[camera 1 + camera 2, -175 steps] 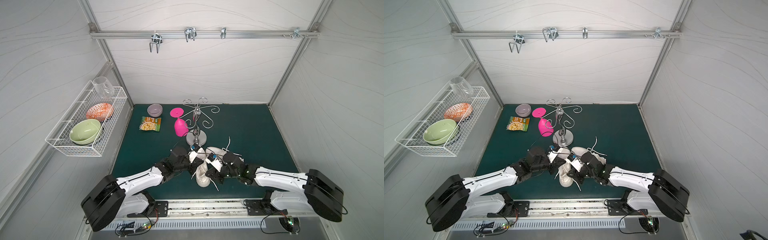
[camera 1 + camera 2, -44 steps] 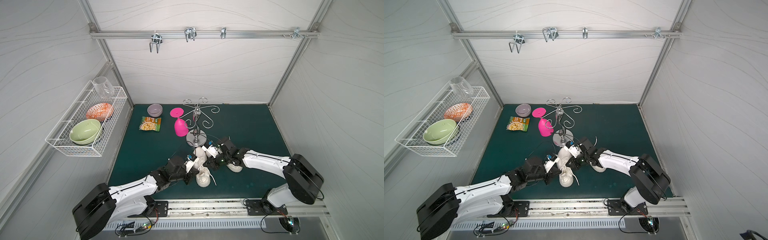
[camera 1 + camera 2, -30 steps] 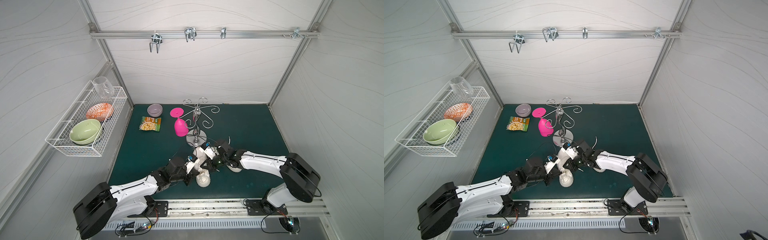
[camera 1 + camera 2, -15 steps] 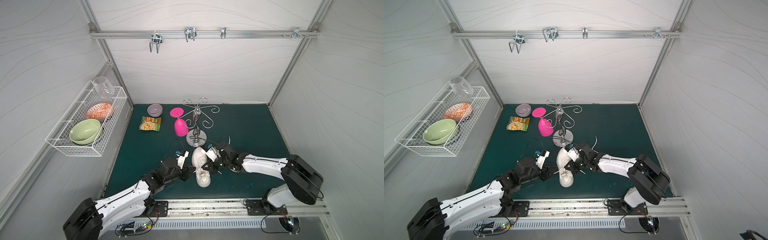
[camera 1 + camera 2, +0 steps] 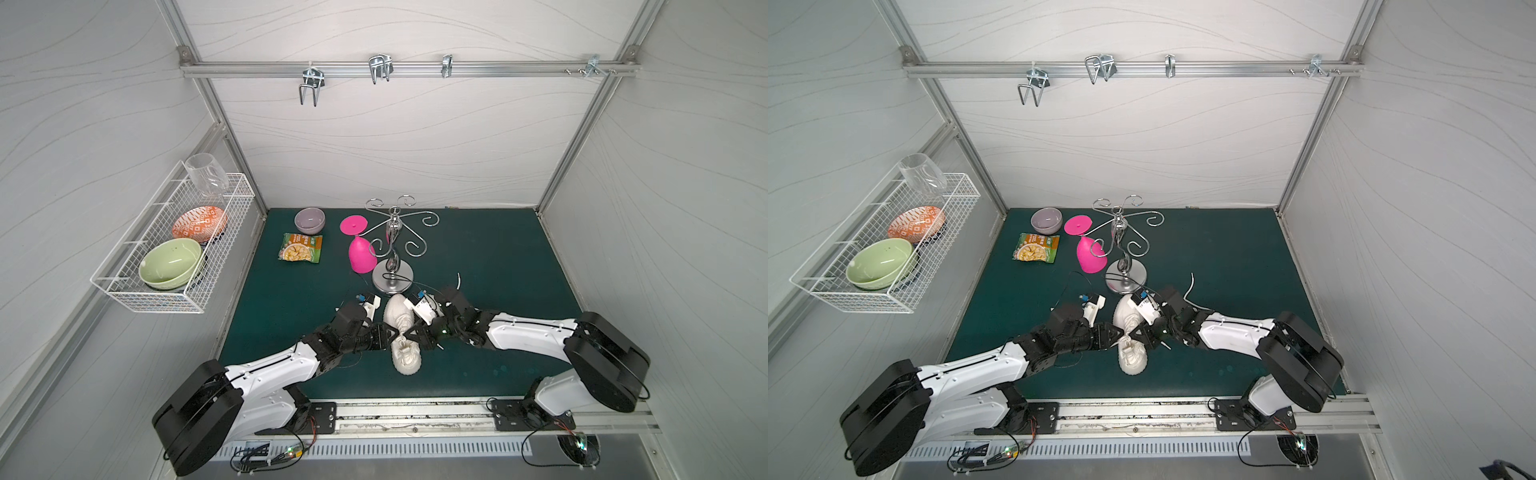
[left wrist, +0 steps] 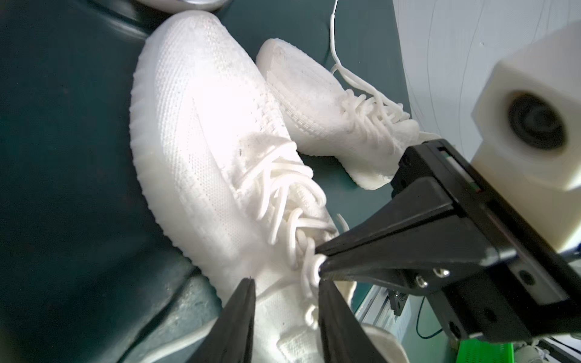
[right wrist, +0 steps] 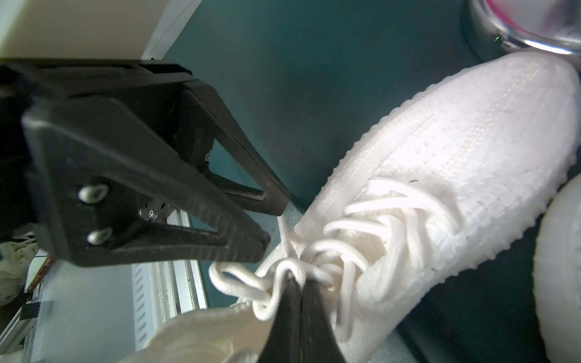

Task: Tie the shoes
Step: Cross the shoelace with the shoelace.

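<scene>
Your left gripper (image 6: 284,289), clamped a second ago, now has its fingers (image 6: 239,314) apart over the collar of the near shoe (image 5: 405,353), a lace (image 6: 309,279) strand between them. That arm swung away left half a second ago and is back, tip to tip with the right gripper (image 5: 410,332). Since the earliest view, the shoulder of the right arm (image 5: 532,336) has moved in from the right.
</scene>
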`<state>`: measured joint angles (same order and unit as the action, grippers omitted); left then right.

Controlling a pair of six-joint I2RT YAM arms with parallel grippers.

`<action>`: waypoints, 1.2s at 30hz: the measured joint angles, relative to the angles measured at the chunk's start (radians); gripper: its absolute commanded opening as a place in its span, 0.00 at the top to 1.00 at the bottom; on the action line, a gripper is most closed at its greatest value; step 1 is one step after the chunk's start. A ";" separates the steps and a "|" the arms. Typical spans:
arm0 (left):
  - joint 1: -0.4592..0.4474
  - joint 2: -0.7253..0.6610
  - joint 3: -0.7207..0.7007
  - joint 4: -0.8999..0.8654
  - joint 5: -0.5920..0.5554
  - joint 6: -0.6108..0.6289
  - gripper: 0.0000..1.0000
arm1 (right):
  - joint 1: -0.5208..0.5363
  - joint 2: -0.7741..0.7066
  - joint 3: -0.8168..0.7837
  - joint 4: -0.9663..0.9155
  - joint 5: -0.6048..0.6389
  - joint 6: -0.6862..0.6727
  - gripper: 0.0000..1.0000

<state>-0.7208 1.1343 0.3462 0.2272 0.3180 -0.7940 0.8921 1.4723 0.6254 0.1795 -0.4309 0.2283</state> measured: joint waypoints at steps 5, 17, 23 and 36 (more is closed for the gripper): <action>0.000 0.053 0.014 0.029 0.020 -0.032 0.66 | 0.001 0.000 0.000 0.001 0.000 0.000 1.00; 0.000 0.127 0.045 0.074 0.068 -0.061 0.82 | 0.001 0.000 -0.004 0.006 0.001 0.000 1.00; 0.003 0.149 0.055 0.089 0.105 -0.074 0.98 | 0.000 0.000 -0.006 0.007 0.004 0.000 1.00; 0.005 0.115 0.029 0.152 0.062 -0.042 1.00 | 0.001 -0.030 0.007 -0.006 0.031 0.010 1.00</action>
<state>-0.7158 1.2495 0.3756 0.3790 0.3801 -0.8356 0.8928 1.4425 0.6327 0.1730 -0.4004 0.2382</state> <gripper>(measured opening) 0.043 0.051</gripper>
